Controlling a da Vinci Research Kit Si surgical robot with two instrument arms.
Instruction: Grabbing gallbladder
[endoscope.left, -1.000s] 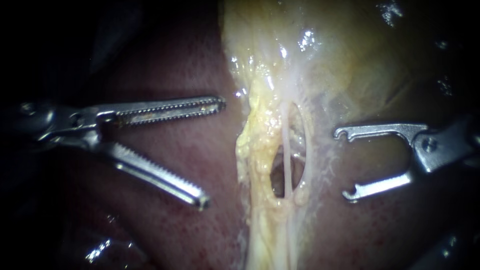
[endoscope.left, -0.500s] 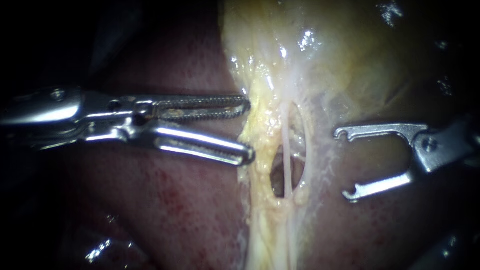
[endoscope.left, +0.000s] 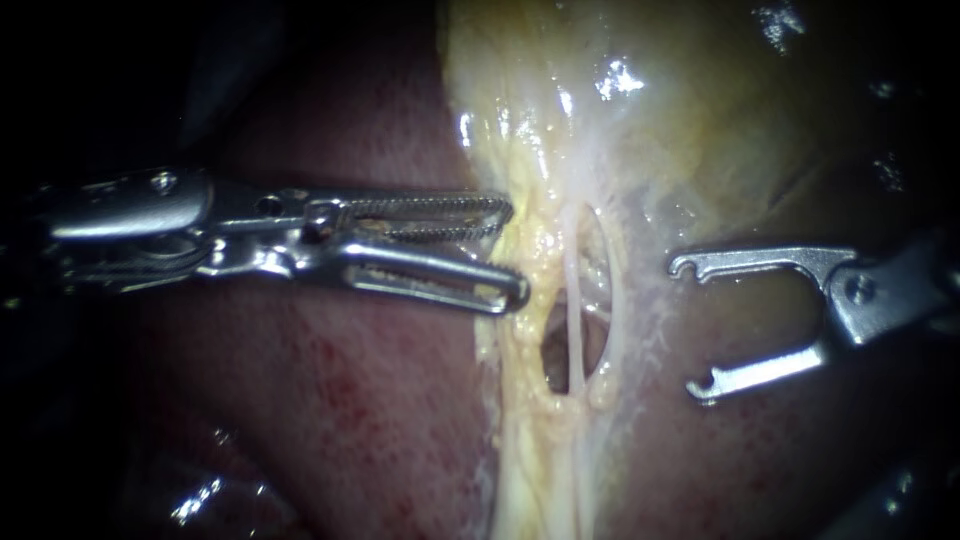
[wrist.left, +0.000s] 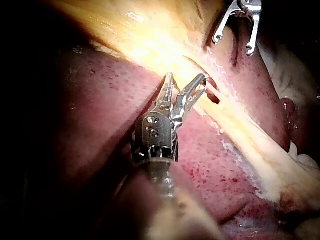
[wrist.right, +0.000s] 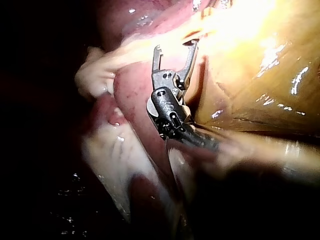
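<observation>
The gallbladder (endoscope.left: 680, 110) is the big, wet, yellow bag lying on the dark red liver (endoscope.left: 340, 400). A lumpy yellow strip (endoscope.left: 515, 350) runs down from it across the middle of the liver. The strip has a small hole (endoscope.left: 553, 360) in it, and a thin pale tube (endoscope.left: 574, 330) crosses that hole.

The left instrument (endoscope.left: 512, 250) reaches over the liver. Its two toothed jaws are only a little open, with a narrow gap between them. Their tips rest against the edge of the yellow strip, just under the gallbladder, and they hold nothing. The right instrument (endoscope.left: 690, 325) is on the other side of the strip and does not touch it. Its jaws have hooked tips, stand wide open and are empty.

The left wrist view looks along the left instrument (wrist.left: 186, 77), so the gap between its jaws shows as a small V right at the strip. This view also shows the spotty liver (wrist.left: 100, 115) under the shaft. The right instrument (wrist.left: 232, 45) is well ahead, and the gallbladder (wrist.left: 145, 30) glows yellow beyond the jaw tips.

The right wrist view shows just its own instrument (wrist.right: 175, 47) — jaws spread wide over a red fold of liver (wrist.right: 132, 85). The bright gallbladder (wrist.right: 260, 55) is close beside them, and blurry pale tissue (wrist.right: 115, 150) lies beside the shaft.
</observation>
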